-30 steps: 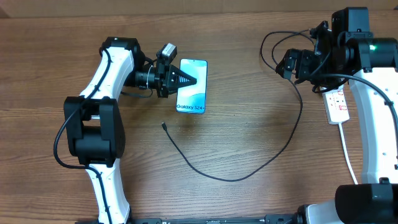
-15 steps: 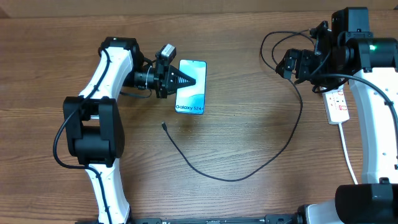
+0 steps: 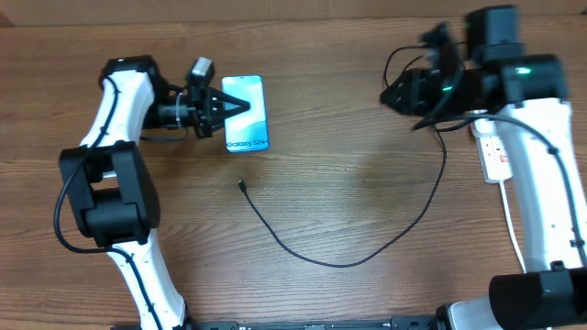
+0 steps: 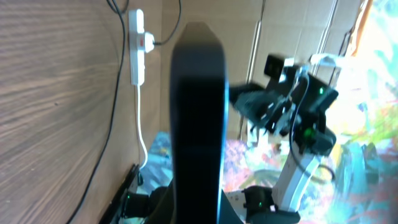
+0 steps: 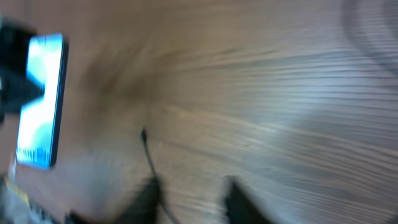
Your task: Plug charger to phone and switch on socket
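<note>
Phone (image 3: 249, 130) shifted left, left gripper (image 3: 244, 104) too

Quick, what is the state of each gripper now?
Left gripper: closed, tips over the slim lit blue-screen smartphone.
Right gripper: open, fingers apart; view blurred.

Surface (image 3: 348, 183): brown wood-grain top, grain running left to right, filling the overhead view. Backdrop (image 4: 280, 25): tan panels with vertical seams beyond the surface's far edge. Bright multicoloured blur (image 4: 373, 149), unidentifiable, beside them.

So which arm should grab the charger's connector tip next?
Right, probably. The left gripper is shut, tips over the phone; the right gripper looks empty, though farther from the connector tip.
</note>
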You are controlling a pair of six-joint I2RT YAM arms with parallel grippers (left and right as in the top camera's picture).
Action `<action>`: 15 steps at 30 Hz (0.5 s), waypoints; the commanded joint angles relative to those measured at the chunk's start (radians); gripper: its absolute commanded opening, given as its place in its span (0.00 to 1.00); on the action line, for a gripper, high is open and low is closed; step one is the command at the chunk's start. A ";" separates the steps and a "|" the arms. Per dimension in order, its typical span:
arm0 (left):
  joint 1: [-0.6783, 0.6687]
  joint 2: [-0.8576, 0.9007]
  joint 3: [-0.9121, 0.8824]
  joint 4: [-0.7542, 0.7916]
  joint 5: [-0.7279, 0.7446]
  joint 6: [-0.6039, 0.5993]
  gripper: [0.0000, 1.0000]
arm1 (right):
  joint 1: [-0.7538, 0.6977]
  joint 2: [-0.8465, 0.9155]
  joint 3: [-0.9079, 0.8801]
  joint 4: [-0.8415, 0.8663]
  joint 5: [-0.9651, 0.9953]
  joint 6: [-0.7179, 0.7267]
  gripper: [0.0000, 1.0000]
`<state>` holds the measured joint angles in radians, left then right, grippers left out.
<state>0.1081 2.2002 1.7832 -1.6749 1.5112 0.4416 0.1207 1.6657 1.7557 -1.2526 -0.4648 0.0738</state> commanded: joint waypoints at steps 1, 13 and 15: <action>0.034 -0.035 0.027 -0.004 0.040 0.026 0.04 | 0.134 0.058 -0.045 0.016 0.040 -0.027 0.04; 0.058 -0.035 0.027 -0.016 -0.012 0.025 0.04 | 0.492 0.299 -0.113 0.114 0.168 -0.027 0.26; 0.079 -0.035 0.027 -0.016 0.003 0.025 0.04 | 0.539 0.336 -0.113 0.127 0.169 -0.027 0.36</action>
<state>0.1627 2.2002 1.7832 -1.6836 1.4757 0.4450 0.6025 1.9675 1.6470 -1.1389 -0.3176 0.0517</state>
